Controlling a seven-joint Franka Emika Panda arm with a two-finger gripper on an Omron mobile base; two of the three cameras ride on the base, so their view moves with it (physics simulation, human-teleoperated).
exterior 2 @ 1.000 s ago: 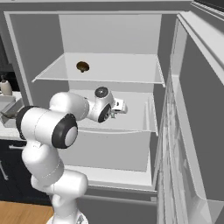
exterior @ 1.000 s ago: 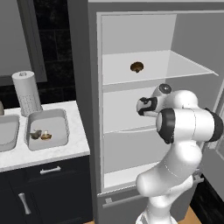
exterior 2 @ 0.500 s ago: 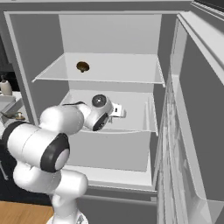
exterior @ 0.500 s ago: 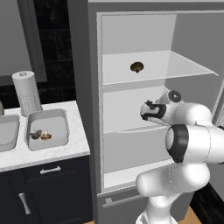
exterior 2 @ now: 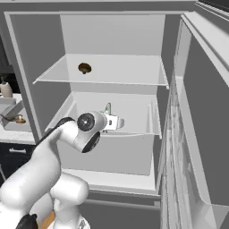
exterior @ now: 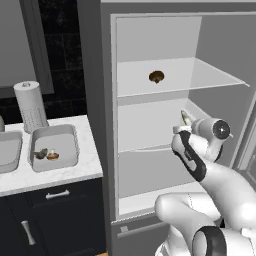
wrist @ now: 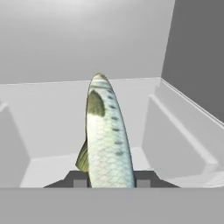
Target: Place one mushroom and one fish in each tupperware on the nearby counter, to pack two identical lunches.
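— Fish (wrist: pixel 107 135), where is it?

— Clamped between my gripper (wrist: pixel 109 183) fingers, inside the fridge (exterior 2: pixel 112 89) at the middle shelf. Its long axis runs straight out from my hand, head away from me.

— And the trays?

— Far off to my left, on the counter (exterior: pixel 75 172). The nearer tupperware (exterior: pixel 53 148) seems to hold a fish and mushroom already, though it's small in view. The other tupperware (exterior: pixel 10 150) sits just beyond it.

— So?

— I judge the fish must back out lengthwise, then swing left. One mushroom (exterior: pixel 156 76) waits on the upper shelf.
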